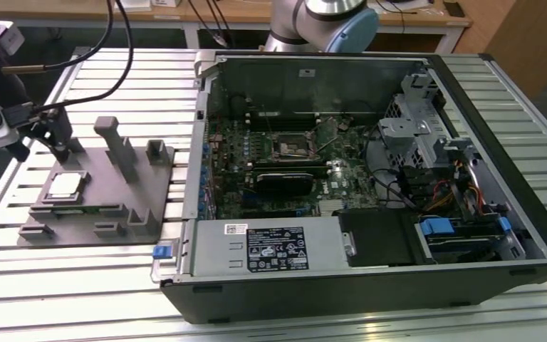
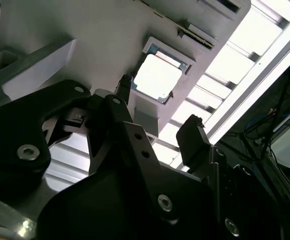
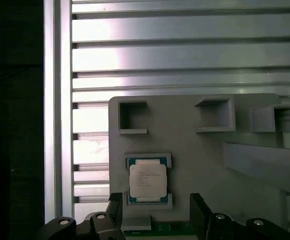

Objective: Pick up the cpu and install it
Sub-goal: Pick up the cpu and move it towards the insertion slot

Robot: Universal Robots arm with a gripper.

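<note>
The arm's upper links are being cut off at the top of the exterior view, and the wrist is running off the exterior view's left.

The slatted metal table [image 1: 93, 285] is carrying everything. The open computer case [image 1: 369, 178] is lying well apart from the claw [image 3: 156, 212], and its crowded board is hard to read for detail. The grey fixture [image 3: 200, 160] is sitting directly under the claw, with its far blocks cropped in both wrist views.

The claw is pointing down over the fixture. Its two black fingers [image 2: 192, 135] are spread wide and gripping nothing.

The cpu [image 3: 148, 181] is lying flat in a square recess of the fixture. It is sitting beneath the gap between the fingers and apart from both. Its top is showing silvery-white, with a thin teal-green rim and print too small to read.
</note>
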